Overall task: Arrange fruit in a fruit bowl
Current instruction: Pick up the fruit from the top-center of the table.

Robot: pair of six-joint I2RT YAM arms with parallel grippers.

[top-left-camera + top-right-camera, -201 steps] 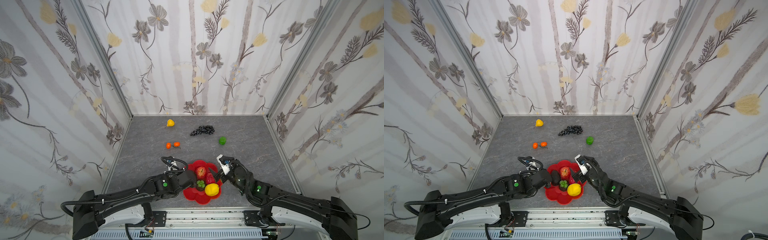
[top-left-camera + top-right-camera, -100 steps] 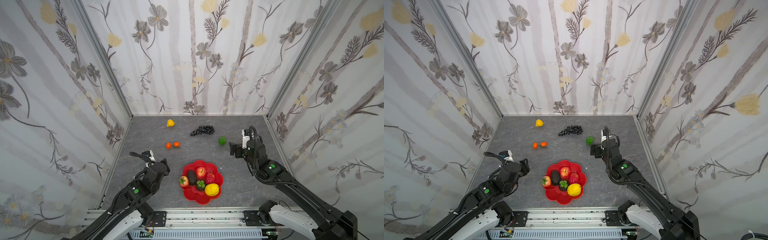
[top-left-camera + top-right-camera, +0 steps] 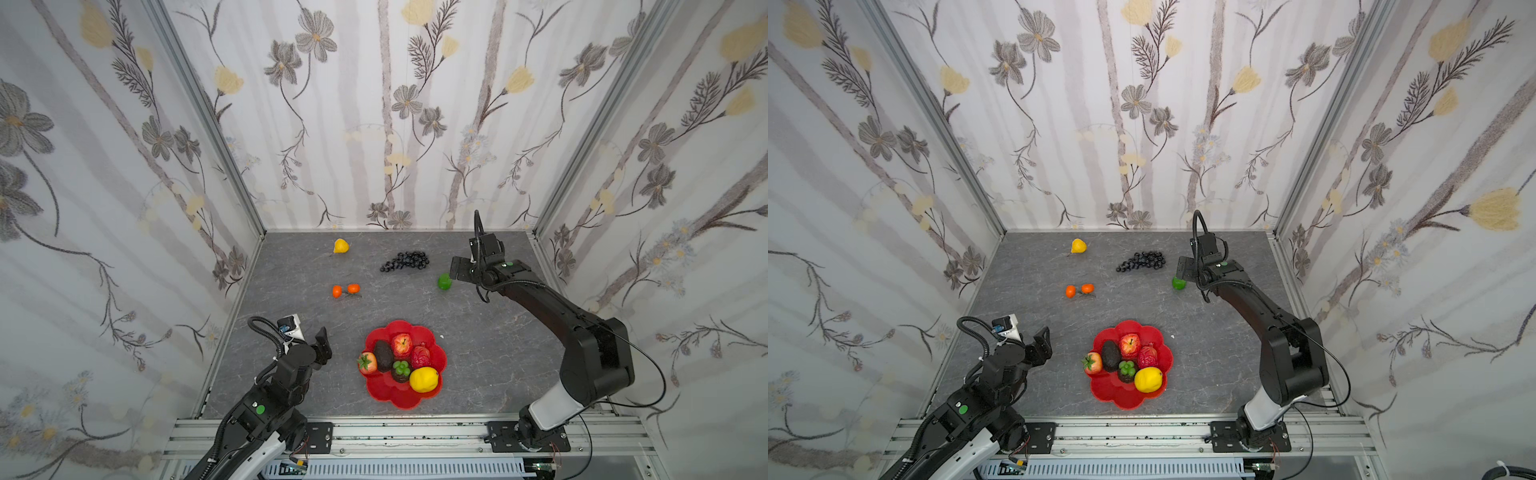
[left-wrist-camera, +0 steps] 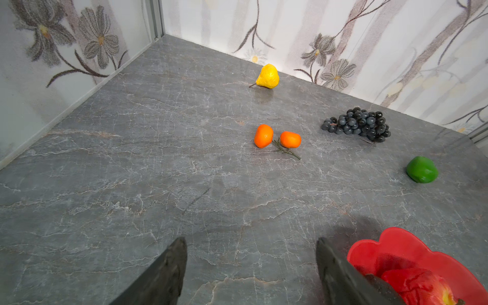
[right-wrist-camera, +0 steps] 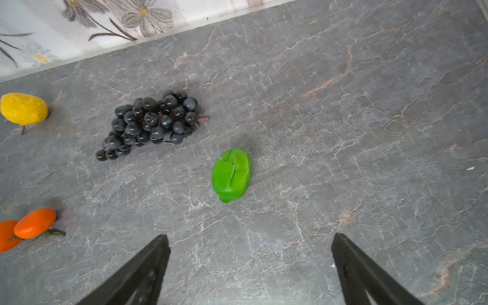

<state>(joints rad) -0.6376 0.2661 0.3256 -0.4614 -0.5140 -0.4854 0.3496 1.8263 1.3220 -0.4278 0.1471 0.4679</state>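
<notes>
Overhead, a grey marbled tabletop (image 3: 478, 332), boxed in on three sides by flower-papered walls (image 3: 374, 124), carries a scatter of toy fruit. Toward the far wall lie a yellow pear (image 3: 340, 246) at left, a bunch of dark grapes (image 3: 405, 261) near the middle and a green fruit (image 3: 444, 281) to their right. The grapes are near the green fruit but not touching it. A pair of small oranges (image 3: 345, 289) on one twig sits nearer, left of centre.

The right gripper (image 5: 250, 237) hangs at the far right, just beside the green fruit. Its jaws are spread wide and empty; the green fruit rests on the stone ahead of the gap, clear of both fingers (image 5: 148, 264). The left gripper (image 4: 250, 245) is at the near left, beside the fruit bowl (image 3: 399, 401) and apart from it in both top views. Its jaws are parted and hold nothing, with bare tabletop between them.

The fruit bowl, red with a scalloped rim, sits near the front edge at centre. Inside it are a red apple (image 3: 402, 344) on the far side, a black avocado (image 3: 383, 355) to its left, a strawberry (image 3: 368, 362) at the left rim, a knobbly red fruit (image 3: 420, 356) right of the apple, a dark fruit with a green top (image 3: 401, 370) in the middle, and a yellow lemon (image 3: 424, 379) at the near right.
</notes>
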